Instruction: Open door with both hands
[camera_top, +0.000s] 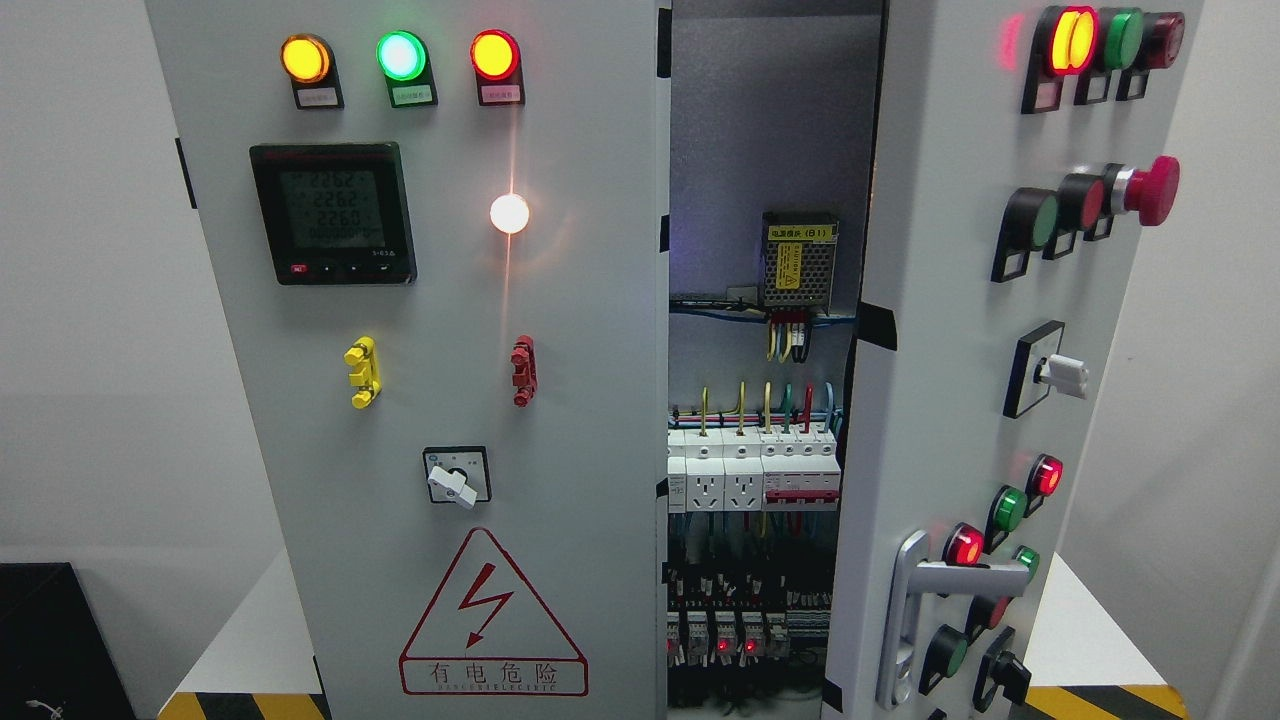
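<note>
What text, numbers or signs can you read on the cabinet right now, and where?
"有电危险": red warning triangle, left door.
"2262", "2262", "2260": meter, digits approximate.
"电源模块 (B1)": power supply inside, uncertain.
Tags under the indicator lamps and the line under the triangle: too small.

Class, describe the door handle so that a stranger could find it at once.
Start at the open right door, swung outward and studded with buttons. Low on its near edge sits the handle: a silver lever, the only bare metal piece among coloured lamps.
</note>
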